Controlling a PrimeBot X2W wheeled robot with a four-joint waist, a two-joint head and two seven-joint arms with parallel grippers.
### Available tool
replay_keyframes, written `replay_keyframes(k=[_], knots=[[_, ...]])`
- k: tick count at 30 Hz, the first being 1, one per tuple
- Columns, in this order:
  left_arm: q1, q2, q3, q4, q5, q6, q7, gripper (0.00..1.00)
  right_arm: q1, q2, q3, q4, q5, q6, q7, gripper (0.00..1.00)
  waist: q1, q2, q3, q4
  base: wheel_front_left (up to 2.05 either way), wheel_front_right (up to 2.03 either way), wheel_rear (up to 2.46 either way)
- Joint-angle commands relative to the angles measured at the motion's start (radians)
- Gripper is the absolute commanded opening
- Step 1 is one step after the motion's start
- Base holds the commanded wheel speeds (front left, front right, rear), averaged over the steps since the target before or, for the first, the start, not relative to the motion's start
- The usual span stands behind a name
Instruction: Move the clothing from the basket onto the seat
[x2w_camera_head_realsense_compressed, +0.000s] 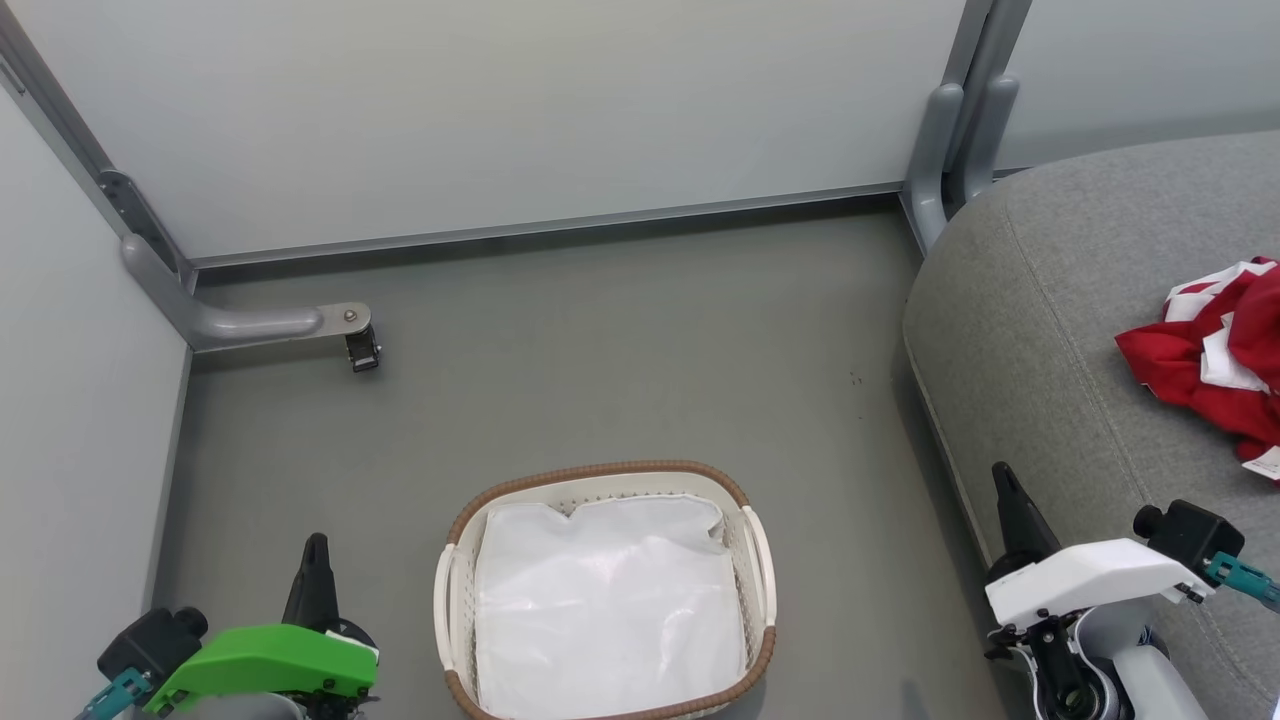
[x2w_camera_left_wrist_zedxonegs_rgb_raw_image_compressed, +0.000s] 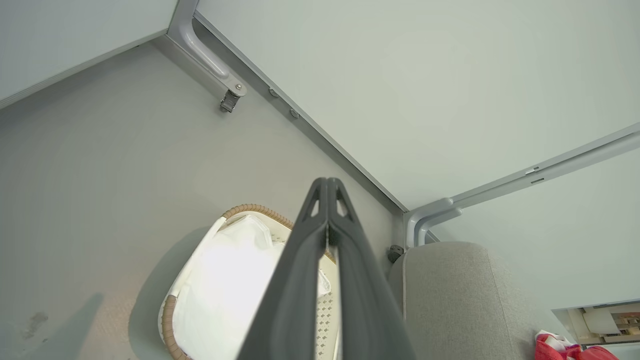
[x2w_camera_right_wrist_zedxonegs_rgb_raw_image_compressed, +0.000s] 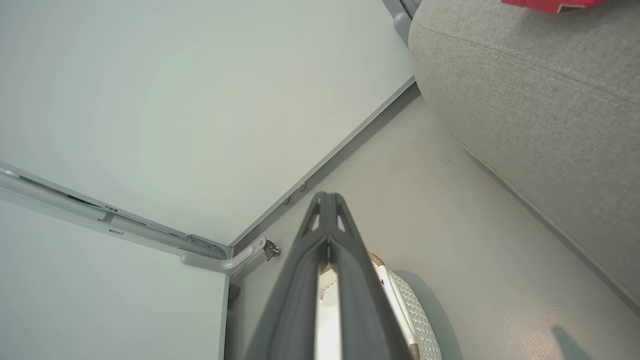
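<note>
Clothing (x2w_camera_head_realsense_compressed: 1215, 360) lies crumpled on the seat (x2w_camera_head_realsense_compressed: 1040, 330), red with white panels, well back from the seat's rounded floor-side edge. It is cut off by the frame in the head view, so its full extent cannot be told. A white tag sticks out at its near end. The left wrist view has a red bit (x2w_camera_left_wrist_zedxonegs_rgb_raw_image_compressed: 560, 347) on the seat (x2w_camera_left_wrist_zedxonegs_rgb_raw_image_compressed: 460, 300), and the right wrist view has a red sliver (x2w_camera_right_wrist_zedxonegs_rgb_raw_image_compressed: 550, 4) on the seat top (x2w_camera_right_wrist_zedxonegs_rgb_raw_image_compressed: 525, 90).

Basket (x2w_camera_head_realsense_compressed: 600, 472) stands upright on the floor (x2w_camera_head_realsense_compressed: 600, 340), out in the open and well apart from the wall corners. A strip of floor separates it from the seat's edge. Inside it lies a white liner (x2w_camera_head_realsense_compressed: 610, 600), wrinkled and covering the bottom. Basket rim (x2w_camera_left_wrist_zedxonegs_rgb_raw_image_compressed: 250, 207) and liner (x2w_camera_left_wrist_zedxonegs_rgb_raw_image_compressed: 225, 285) also show behind the fingers in the left wrist view. The basket's perforated side (x2w_camera_right_wrist_zedxonegs_rgb_raw_image_compressed: 417, 320) shows in the right wrist view.

Left gripper (x2w_camera_head_realsense_compressed: 317, 545) hangs over the floor just left of the basket. Its fingers are pressed together at the tips with nothing between them (clear in its wrist view (x2w_camera_left_wrist_zedxonegs_rgb_raw_image_compressed: 327, 182)). Right gripper (x2w_camera_head_realsense_compressed: 1003, 475) sits by the seat's floor-side edge, right of the basket. Its fingers are likewise pressed together and hold nothing, as its wrist view (x2w_camera_right_wrist_zedxonegs_rgb_raw_image_compressed: 327, 196) shows. Neither gripper touches basket or clothing.

Pale wall panels (x2w_camera_head_realsense_compressed: 500, 120) meet the floor, and a grey bracket with a caster (x2w_camera_head_realsense_compressed: 360, 348) stands near the left corner.
</note>
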Motion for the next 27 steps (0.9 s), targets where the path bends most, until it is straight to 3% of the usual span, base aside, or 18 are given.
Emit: replay_keyframes(k=[1,27], knots=[[-0.027,0.004,0.008,-0.014,-0.027,-0.007,0.005,0.0,0.003,-0.004,-0.008,-0.018,0.031,0.0,0.006,0.0,0.0,0.0,-0.001,0.001,0.0,0.0,0.0],[-0.043,0.005,0.058,-0.045,-0.296,-0.037,0.081,0.0,0.019,-0.006,-0.053,-0.064,0.321,-0.001,0.082,0.0,0.0,0.0,-0.016,0.01,0.0,0.0,0.0]])
